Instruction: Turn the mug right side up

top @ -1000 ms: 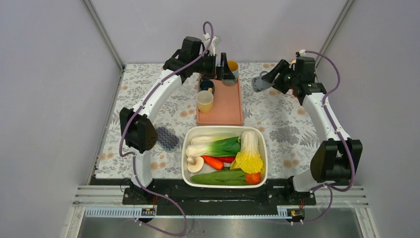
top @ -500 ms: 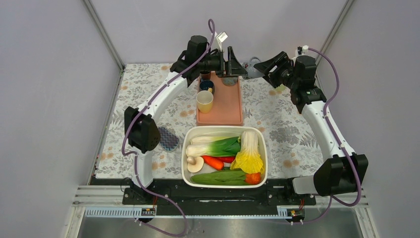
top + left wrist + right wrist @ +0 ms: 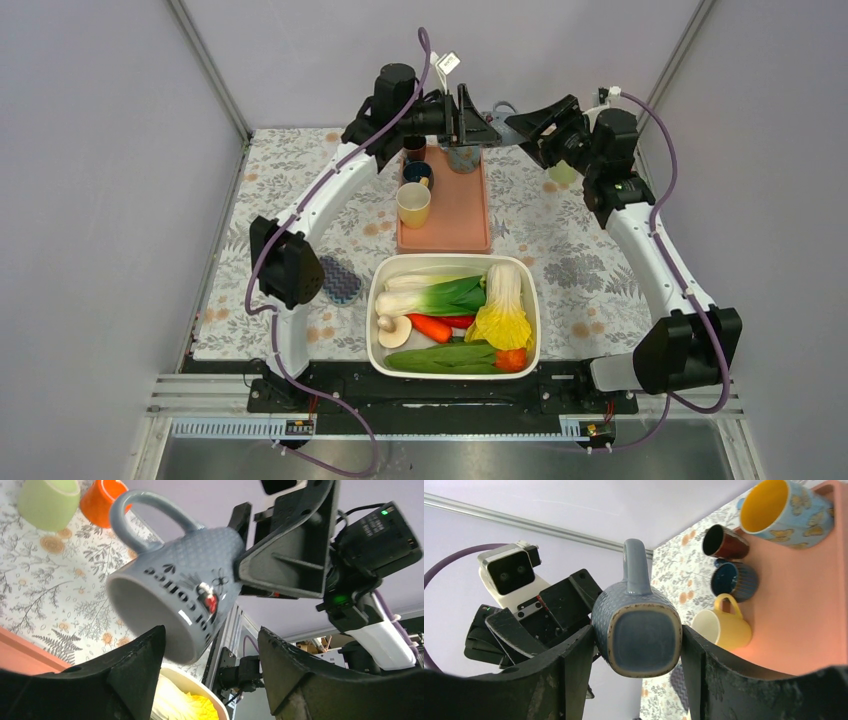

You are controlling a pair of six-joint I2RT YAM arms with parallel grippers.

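The grey-blue mug (image 3: pixel 641 635) hangs in the air above the back of the table, on its side with its handle up. My right gripper (image 3: pixel 636 647) is shut on its body near the base, a finger against each side. The mug's mouth (image 3: pixel 150 615) points at my left gripper (image 3: pixel 210 652), which is open with its fingers reaching round the rim. The left finger (image 3: pixel 135 665) is close to the rim, and a gap shows at the other. In the top view the two grippers meet at the mug (image 3: pixel 498 112), which is mostly hidden.
A pink tray (image 3: pixel 462 215) holds a yellow mug (image 3: pixel 413 203), a dark blue cup (image 3: pixel 418 173), a brown cup (image 3: pixel 414 152) and a blue mug with a yellow inside (image 3: pixel 774 505). A white tub of vegetables (image 3: pixel 530 300) sits near. A sponge (image 3: pixel 338 280) lies left. Green (image 3: pixel 48 502) and orange (image 3: pixel 102 500) cups stand at the back right.
The right arm lifted the mug and swung it left toward the middle. The left arm rose from the tray to meet it, and its jaws narrowed around the mug's mouth.
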